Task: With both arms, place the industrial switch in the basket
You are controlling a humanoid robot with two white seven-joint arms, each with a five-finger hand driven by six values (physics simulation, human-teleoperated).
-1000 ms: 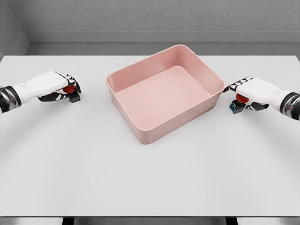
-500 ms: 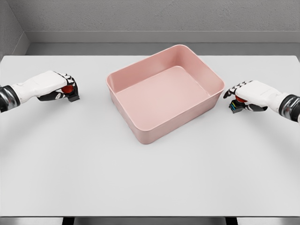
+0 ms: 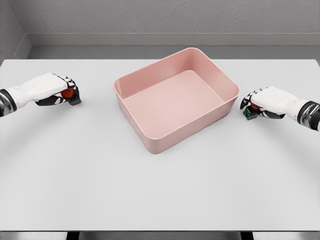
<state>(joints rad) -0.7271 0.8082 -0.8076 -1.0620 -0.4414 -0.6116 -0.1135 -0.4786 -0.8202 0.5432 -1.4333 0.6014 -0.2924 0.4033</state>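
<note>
Two switches here, one per hand. Left switch [image 3: 70, 97] sits well left of the basket [image 3: 150, 131], on the table, red button on top of a dark base; left hand [image 3: 52, 90] is curled over it, fingers wrapped on the button and body, so it reads as a grasp. Right switch [image 3: 250, 112] is just right of the basket's right wall, red cap over a base with coloured edge marks (green/blue, too small to read); right hand [image 3: 267, 101] is closed down over it the same way. Whether either switch is lifted off the table, can't tell; both look low, at or near the surface.

Handling guess: small, rigid, hard plastic box, light, not fragile. Smooth sides could slip in a loose pinch, and the round button is a poor hold (it may press in). Better to take the square base from opposite sides, thumb against fingers.

The basket is pink, open-topped, rigid, set at an angle mid-table, nothing inside. Walls are fairly tall, so each switch likely needs lifting clear of the rim before moving inward.

The table [image 3: 160, 200] is flat, pale grey, matte, wide. Behind the basket a grey wall with a lighter ledge strip; left of it another grey wall meets in a corner.
</note>
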